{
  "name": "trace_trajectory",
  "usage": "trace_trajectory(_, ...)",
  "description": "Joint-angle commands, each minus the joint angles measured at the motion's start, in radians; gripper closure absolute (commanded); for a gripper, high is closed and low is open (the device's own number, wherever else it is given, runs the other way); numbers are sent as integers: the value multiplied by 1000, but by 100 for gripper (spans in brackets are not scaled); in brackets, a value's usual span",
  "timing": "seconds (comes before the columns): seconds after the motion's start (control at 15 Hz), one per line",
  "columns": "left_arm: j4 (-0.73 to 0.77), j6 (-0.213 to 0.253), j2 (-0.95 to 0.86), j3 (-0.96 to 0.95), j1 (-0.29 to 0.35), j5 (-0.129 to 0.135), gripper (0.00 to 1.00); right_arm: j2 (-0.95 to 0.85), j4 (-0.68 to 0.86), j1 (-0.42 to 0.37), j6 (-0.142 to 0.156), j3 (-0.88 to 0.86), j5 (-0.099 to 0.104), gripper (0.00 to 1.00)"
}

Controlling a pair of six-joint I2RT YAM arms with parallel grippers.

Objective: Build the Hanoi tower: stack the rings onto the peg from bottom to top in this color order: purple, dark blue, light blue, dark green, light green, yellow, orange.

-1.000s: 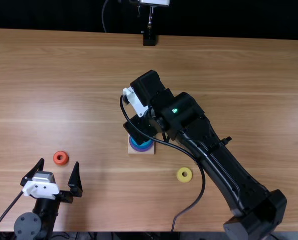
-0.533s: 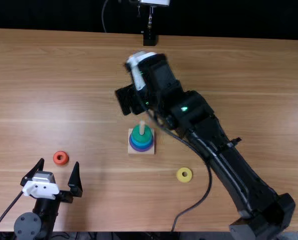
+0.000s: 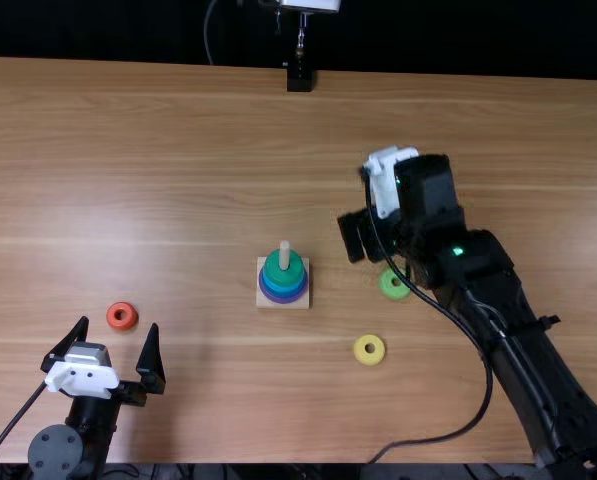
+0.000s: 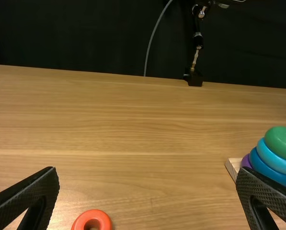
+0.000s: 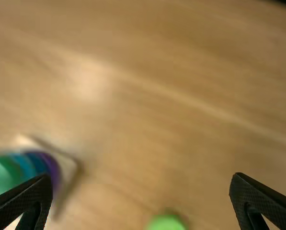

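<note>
Fingers stand wide apart on both the left gripper (image 3: 118,325) and the right gripper (image 3: 359,238).

On the peg (image 3: 284,256) sit, from bottom up, purple (image 3: 284,301), dark blue (image 3: 284,295), light blue (image 3: 284,288) and dark green (image 3: 277,274) rings. From it, the right gripper (image 3: 363,238) is at two o'clock, light green ring (image 3: 388,291) at three, yellow ring (image 3: 361,354) past four, orange ring (image 3: 112,319) past eight, near the left gripper (image 3: 119,323), its fingers spread.
</note>
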Motion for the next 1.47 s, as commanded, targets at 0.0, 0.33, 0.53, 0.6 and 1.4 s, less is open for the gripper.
trace_trajectory(0.0, -4, 5, -12, -32, 13, 17, 0, -60, 6, -33, -143, -78, -9, 0)
trace_trajectory(0.33, -4, 3, -12, -32, 13, 17, 0, -61, -7, -93, -108, -172, -11, 0)
trace_trajectory(0.53, -4, 3, -12, -32, 13, 17, 0, -44, -7, -98, 30, -185, -17, 0)
trace_trajectory(0.6, -4, 5, -12, -32, 13, 17, 0, -21, -7, -96, 49, -187, -35, 0)
trace_trajectory(1.4, -4, 5, -12, -32, 13, 17, 0, 166, -11, -103, 64, -182, -85, 0)
